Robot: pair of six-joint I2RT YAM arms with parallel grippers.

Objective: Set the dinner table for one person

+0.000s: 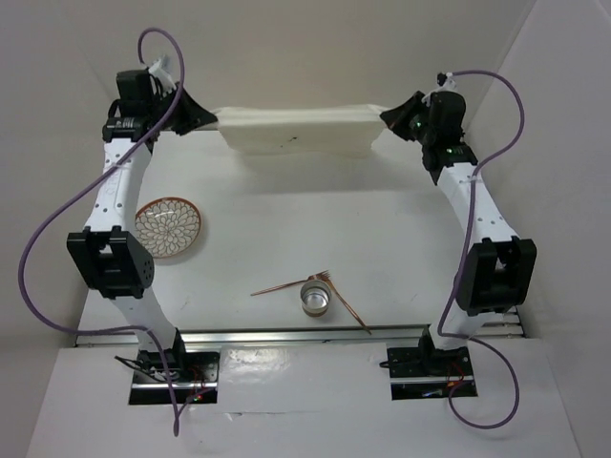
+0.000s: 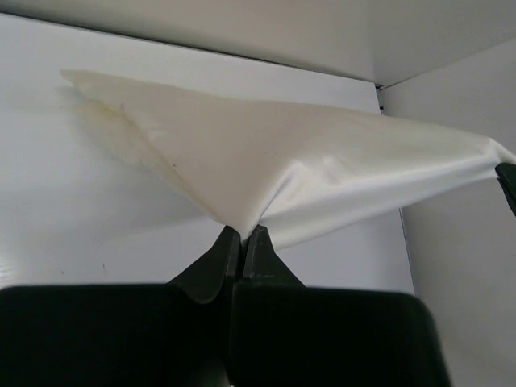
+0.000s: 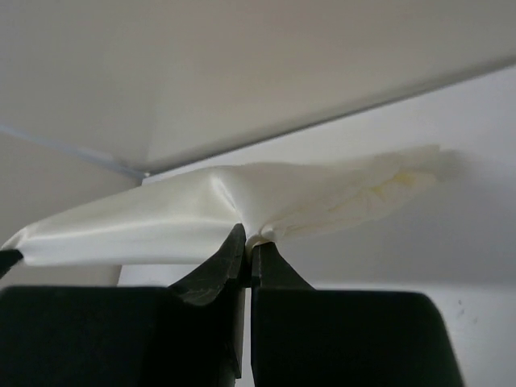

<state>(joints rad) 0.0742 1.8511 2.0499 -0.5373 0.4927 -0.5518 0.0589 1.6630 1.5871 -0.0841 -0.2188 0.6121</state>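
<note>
Dinner table (image 1: 382,248) under cloth (image 1: 301,129) — left gripper (image 2: 241,234) and right gripper (image 3: 247,238) each clamp one end.

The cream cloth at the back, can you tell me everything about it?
The cloth is plain cream fabric, thin and soft-looking, with faint yellowish marks and tiny dark specks. It is stretched wide across the far side of the white dinner table. The left pincer is shut on one end and the right pincer on the other, puckering it at each grip. The held edge is lifted; the other edge hangs above the table.
</note>
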